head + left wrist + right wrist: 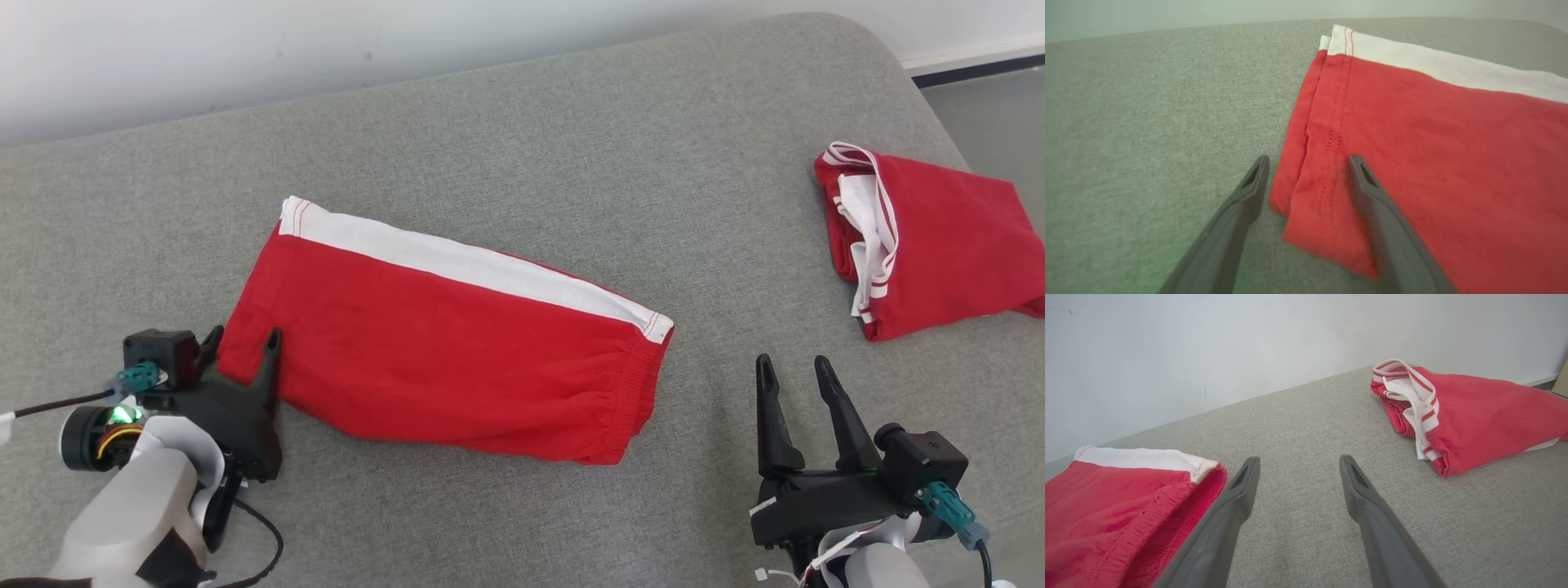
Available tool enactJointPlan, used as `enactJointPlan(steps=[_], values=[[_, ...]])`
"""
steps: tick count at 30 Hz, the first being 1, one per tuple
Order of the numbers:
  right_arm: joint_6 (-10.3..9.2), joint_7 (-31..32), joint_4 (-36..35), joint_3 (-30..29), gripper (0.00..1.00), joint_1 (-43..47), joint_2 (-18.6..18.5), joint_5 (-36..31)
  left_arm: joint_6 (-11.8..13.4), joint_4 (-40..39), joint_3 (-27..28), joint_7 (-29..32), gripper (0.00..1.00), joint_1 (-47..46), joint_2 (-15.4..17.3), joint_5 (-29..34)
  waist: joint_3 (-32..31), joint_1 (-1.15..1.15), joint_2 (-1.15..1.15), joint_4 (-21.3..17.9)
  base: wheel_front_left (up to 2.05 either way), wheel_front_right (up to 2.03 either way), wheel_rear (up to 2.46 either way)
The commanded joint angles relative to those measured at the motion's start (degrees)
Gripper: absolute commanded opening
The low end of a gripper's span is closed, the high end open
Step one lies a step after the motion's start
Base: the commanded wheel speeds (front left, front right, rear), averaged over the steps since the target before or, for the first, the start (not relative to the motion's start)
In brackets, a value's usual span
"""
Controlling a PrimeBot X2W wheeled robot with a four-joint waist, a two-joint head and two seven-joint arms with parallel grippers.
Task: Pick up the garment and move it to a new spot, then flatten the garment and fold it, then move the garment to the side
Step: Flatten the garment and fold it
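A: Lying flat and folded near the middle of the cushion [531,122], the garment [441,343] is logged: red, with a white band along the far edge.
B: Left gripper [243,347] noted at its near left corner?
A: Confirmed. Jaws are spread wide, nothing gripped. The corner is straddled: one finger [1390,228] is seen over the red cloth, the other over bare cushion just beside the hem. Contact cannot be judged.
B: Right gripper [792,363]?
A: Also wide open and empty, set near the gathered waist end but apart from it. A red bundle [939,245] is noted well off to the right.
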Motion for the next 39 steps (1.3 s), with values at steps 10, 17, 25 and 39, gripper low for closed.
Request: enactJointPlan(steps=[10, 17, 25, 39], values=[[-0.17, 0.0, 1.0, 0.2, 1.00, 1.3, 0.1, 0.4, 0.0, 3.5, -0.9, 0.3, 0.00, 1.3, -1.8, -0.3, -2.5, 0.00, 0.00, 0.8, 0.00, 0.00, 0.00], [-0.17, 0.0, 2.2, -0.6, 1.00, 4.3, 0.1, 1.3, 3.9, -2.1, 5.2, 0.0, 0.00, 7.5, -3.0, 1.1, -8.1, 0.00, 0.00, 4.1, 0.00, 0.00, 0.00], [-0.17, 0.0, 3.0, -0.8, 1.00, 6.7, 0.1, 1.2, 9.2, -10.9, 13.2, -0.1, 0.00, 17.9, -3.9, 5.7, -11.7, 0.00, 0.00, 6.7, 0.00, 0.00, 0.00], [-0.17, 0.0, 3.1, -1.1, 1.00, 8.1, 0.1, 0.1, 12.1, -20.2, 25.6, -0.1, 1.00, 29.4, -5.7, 16.5, -13.3, 0.00, 0.00, 7.5, 0.00, 0.00, 0.00]])
